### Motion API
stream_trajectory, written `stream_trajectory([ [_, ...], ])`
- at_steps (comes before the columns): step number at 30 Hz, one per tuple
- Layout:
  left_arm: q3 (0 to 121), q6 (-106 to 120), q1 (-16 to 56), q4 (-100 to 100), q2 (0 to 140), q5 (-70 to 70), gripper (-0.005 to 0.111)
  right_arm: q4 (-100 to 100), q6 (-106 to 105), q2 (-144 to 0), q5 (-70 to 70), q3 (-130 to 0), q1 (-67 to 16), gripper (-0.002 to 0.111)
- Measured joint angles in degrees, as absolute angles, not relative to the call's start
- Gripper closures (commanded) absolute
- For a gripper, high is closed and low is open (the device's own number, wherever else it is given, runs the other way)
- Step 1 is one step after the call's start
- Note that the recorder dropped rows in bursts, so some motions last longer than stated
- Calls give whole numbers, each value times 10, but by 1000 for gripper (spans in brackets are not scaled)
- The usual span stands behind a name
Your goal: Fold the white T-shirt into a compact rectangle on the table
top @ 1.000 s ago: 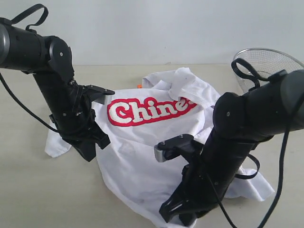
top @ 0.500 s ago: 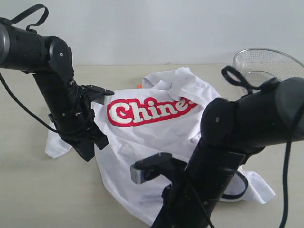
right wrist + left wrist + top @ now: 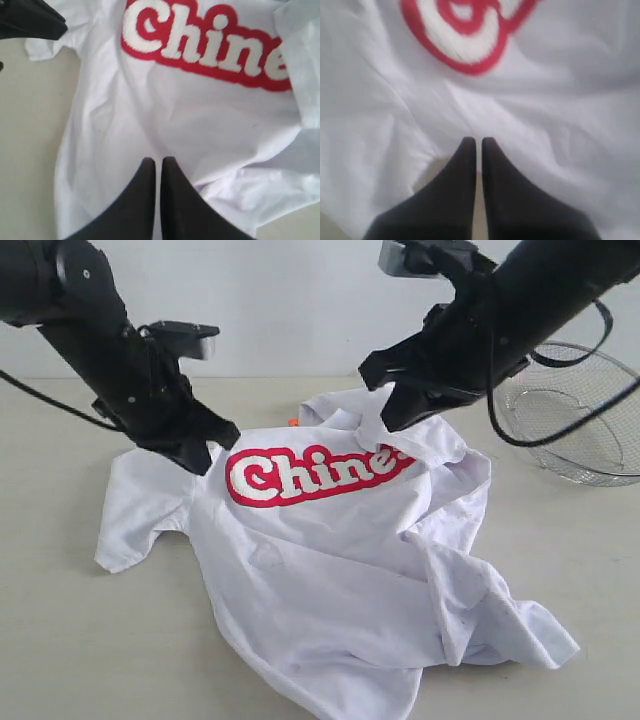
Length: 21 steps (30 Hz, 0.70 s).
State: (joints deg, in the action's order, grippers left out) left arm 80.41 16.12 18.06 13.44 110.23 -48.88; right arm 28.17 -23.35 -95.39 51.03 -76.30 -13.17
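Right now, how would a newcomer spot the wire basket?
Start at the pale beige table and the crumpled white T-shirt spread on it. Right of the shirt in the exterior view, toward the back wall, sits a wire-mesh basket. Nothing else there is silvery, see-through and bowl-shaped.

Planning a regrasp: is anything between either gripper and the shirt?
Nothing visible. The left gripper and right gripper, both shut, hang over bare shirt fabric near the red lettering. The basket stands on the table at the right arm's side, apart from the shirt.
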Motion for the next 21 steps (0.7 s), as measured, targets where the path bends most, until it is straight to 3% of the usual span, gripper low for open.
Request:
stream_trajectory([
  [5,914,173,135,160,1233,-497,102,278,-253,-1112,508,-869,-127,108],
  [9,926,183,132,162,1290,-504,102,278,-270,-1183,501,-903,-127,108],
  [21,940,185,105,150,1307,-486,102,278,-284,-1287,494,-949,-127,108],
])
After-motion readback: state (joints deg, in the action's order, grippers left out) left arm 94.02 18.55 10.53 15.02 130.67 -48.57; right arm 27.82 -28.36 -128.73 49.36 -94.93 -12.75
